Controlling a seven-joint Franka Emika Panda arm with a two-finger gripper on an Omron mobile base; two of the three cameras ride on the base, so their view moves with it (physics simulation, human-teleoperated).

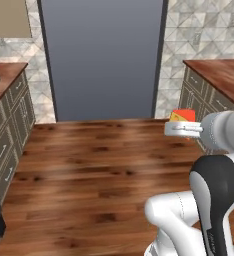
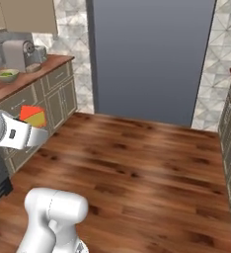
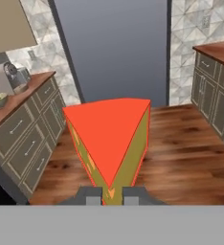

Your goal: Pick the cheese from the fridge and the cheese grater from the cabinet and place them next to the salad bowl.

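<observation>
One cheese (image 3: 111,139) wedge pinched in end effector (image 3: 112,194); fridge (image 3: 111,50) door shut, no legible writing.

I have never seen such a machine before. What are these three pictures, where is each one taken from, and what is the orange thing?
This is a white robot arm on a driving base, in a simulated kitchen. Two pictures come from cameras on the base, behind the arm to its left and right. The third comes from a camera on the hand. The orange thing is the cheese, a wedge held in the shut gripper, above the wooden floor. Ahead stands the closed grey fridge. On the counter to the left sit the salad bowl and a grey appliance.
</observation>
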